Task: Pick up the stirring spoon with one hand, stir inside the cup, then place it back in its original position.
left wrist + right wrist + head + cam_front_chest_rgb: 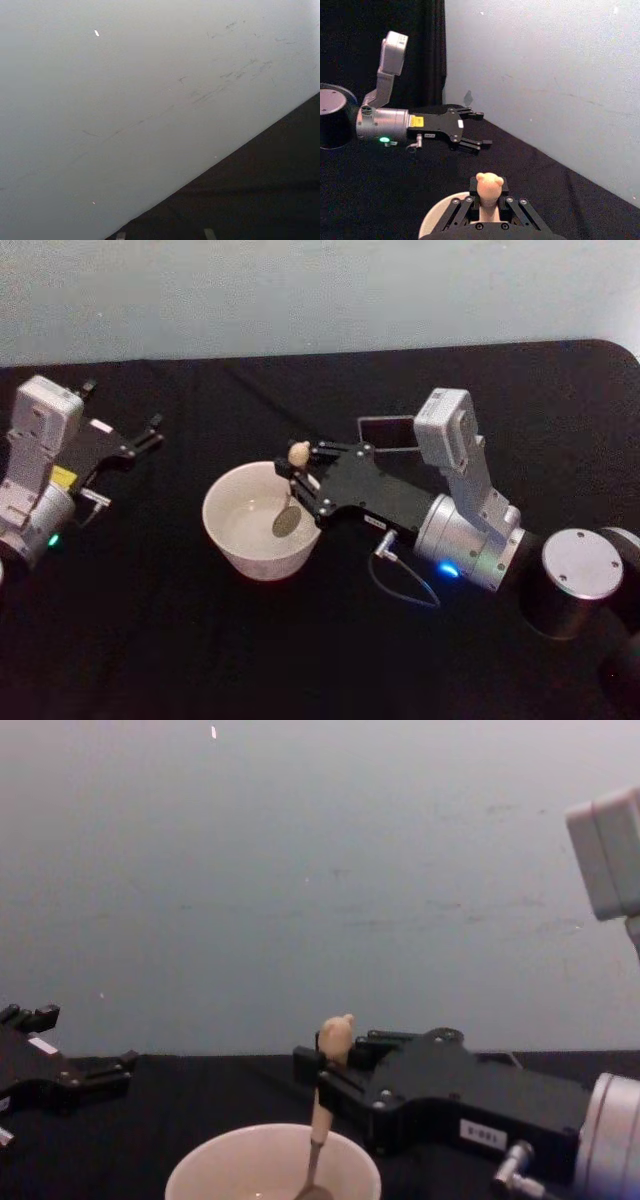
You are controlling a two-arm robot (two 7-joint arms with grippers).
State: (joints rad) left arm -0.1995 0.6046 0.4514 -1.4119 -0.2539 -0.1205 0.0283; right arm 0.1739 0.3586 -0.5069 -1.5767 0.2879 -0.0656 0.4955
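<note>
One spoon (pixel 291 495) in the round cup (pixel 215 530), my right gripper (pixel 300 480) pinching it.
Nine o'clock: left gripper (pixel 122 412) gapes, black cloth (pixel 150 640).

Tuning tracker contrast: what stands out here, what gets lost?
Head view: the stirring spoon, its bowl dark, stands out in the pale cup; the right gripper shut on it and the parked left gripper merge with the black cloth. Chest view: its beige handle shows against the wall.
</note>
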